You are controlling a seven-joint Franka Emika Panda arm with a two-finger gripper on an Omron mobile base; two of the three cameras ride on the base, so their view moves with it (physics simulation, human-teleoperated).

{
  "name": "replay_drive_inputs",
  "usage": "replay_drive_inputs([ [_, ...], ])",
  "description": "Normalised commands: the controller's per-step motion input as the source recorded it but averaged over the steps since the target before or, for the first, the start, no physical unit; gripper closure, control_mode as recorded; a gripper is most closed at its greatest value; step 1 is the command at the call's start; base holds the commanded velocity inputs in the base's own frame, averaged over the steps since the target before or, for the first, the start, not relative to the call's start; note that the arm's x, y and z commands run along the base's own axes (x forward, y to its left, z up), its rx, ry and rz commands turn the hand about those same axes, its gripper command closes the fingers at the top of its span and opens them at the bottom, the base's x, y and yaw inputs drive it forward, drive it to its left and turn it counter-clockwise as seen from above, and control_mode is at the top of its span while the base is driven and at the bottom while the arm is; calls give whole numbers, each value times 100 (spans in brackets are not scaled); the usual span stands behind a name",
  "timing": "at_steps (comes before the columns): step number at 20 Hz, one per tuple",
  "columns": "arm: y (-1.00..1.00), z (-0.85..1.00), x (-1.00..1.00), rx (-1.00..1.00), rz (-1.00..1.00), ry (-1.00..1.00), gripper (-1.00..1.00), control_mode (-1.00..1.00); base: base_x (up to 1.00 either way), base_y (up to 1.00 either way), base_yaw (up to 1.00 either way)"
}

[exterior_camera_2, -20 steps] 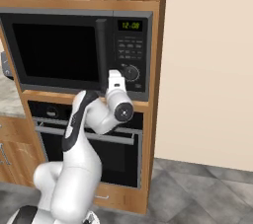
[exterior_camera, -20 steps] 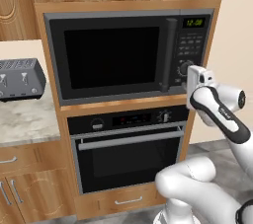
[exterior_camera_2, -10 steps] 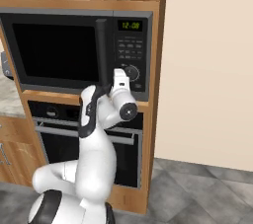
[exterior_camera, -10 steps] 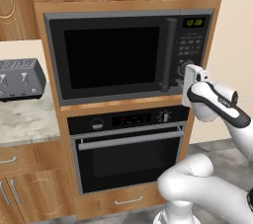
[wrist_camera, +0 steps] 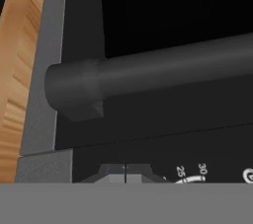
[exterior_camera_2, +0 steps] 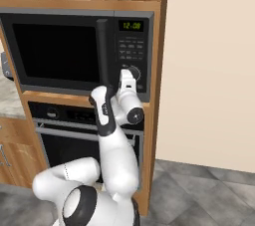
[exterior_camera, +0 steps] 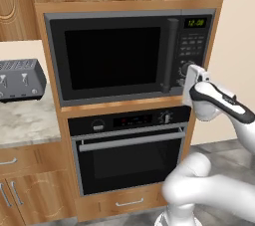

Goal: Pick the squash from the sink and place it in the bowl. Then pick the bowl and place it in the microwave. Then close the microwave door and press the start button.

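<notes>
From the left I see a toaster on the counter, then the microwave with its door closed. My pincer is fully closed, holding nothing, pressed just below the dial low on the control panel, just right of the handle.

Glossy white arm built of rounded, bulbous segments, with dark grey to black bands at the joints. Black strip with faint pale lettering along one upper link. Round dark cap on the side of the wrist joint. Boxy white hand at the end. Dark ring around the broad white base segment.
</notes>
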Motion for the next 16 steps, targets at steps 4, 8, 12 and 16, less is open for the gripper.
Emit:
replay_drive_inputs([
  [4, 0, -26, 39, 0, 0, -2, 100, -100, 0, 0, 0],
  [8, 0, -21, 45, 0, 0, -1, 100, -100, 0, 0, 0],
  [12, 0, -10, 36, 0, 0, 0, 100, -100, 0, 0, 0],
  [16, -3, -4, 31, 0, 0, 0, 100, -100, 0, 0, 0],
])
